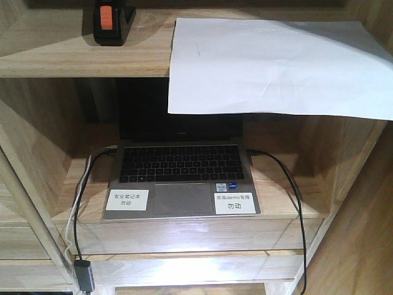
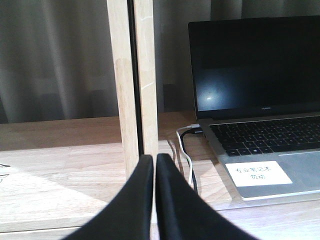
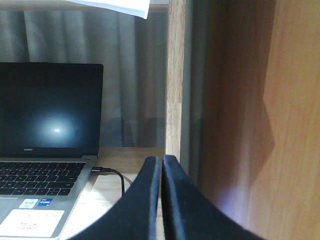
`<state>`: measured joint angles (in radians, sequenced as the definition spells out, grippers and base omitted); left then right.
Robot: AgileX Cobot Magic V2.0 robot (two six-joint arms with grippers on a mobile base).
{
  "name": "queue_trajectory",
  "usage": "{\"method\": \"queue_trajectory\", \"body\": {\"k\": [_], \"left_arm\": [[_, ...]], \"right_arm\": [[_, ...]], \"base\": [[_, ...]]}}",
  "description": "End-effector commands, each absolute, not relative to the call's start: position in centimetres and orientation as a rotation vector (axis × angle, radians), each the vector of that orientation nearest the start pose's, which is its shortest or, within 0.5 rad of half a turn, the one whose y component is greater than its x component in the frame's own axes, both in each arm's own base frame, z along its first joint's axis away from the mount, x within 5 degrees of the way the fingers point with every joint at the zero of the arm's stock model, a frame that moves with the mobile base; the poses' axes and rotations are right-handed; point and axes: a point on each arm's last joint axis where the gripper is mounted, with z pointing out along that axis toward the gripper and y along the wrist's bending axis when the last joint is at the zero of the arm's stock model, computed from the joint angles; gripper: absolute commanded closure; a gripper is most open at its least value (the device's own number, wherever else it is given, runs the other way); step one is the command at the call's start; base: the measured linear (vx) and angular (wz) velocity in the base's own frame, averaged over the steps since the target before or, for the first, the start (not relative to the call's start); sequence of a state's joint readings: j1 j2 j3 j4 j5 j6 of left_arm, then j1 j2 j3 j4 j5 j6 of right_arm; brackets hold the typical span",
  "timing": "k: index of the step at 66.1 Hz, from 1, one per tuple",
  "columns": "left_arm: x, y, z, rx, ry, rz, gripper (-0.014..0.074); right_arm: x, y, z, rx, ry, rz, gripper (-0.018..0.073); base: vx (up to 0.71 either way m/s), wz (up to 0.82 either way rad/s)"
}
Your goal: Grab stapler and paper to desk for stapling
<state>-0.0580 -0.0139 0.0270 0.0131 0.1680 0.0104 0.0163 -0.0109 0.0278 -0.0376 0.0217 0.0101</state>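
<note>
The small black stapler (image 1: pixel 110 21) with an orange-red patch on top stands at the back left of the upper light-wood shelf (image 1: pixel 61 49), partly cut off by the top of the front view. To its right on the same shelf, a little apart from it, lies the plain white rectangular sheet of paper (image 1: pixel 276 67), faintly creased. Its front part hangs out past the shelf edge and hides the top of the compartment below; the right wrist view catches one corner of it (image 3: pixel 120 5) from underneath. In that lower compartment sits an open silver laptop (image 1: pixel 181 178) with a dark screen and black keys. Two small white printed labels are stuck on its palm rest, one left (image 1: pixel 127 199) and one right (image 1: pixel 234 202) of the touchpad. A black cable (image 1: pixel 295 196) leaves the laptop's right side and drops over the shelf front. On the left, a black and a white cable run down to a small grey adapter (image 1: pixel 83 275). The left gripper (image 2: pixel 154 159) is in front of a pale wooden upright (image 2: pixel 132 75), left of the laptop. Its two black fingers are pressed together with only a thin seam between them, holding nothing. The right gripper (image 3: pixel 162 159) is beside the shelving's right-hand wooden wall (image 3: pixel 240 100), right of the laptop, its fingers likewise closed on nothing. Grey curtain folds (image 2: pixel 60 60) hang behind the shelving.
</note>
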Motion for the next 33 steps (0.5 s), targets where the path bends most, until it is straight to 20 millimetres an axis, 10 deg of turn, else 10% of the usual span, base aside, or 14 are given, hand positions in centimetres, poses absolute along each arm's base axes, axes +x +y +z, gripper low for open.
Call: {"method": "queue_trajectory", "body": {"k": [1,33], "left_arm": [[5.64,-0.34,18.70,0.056,1.609,-0.039,0.0603],[5.64,-0.34,18.70,0.056,1.609,-0.039,0.0603]], "right_arm": [[5.50,0.09,20.91,-0.036,1.433,-0.016,0.0568],[5.50,0.09,20.91,-0.036,1.433,-0.016,0.0568]], "base": [[0.00,0.00],[0.00,0.00]]}}
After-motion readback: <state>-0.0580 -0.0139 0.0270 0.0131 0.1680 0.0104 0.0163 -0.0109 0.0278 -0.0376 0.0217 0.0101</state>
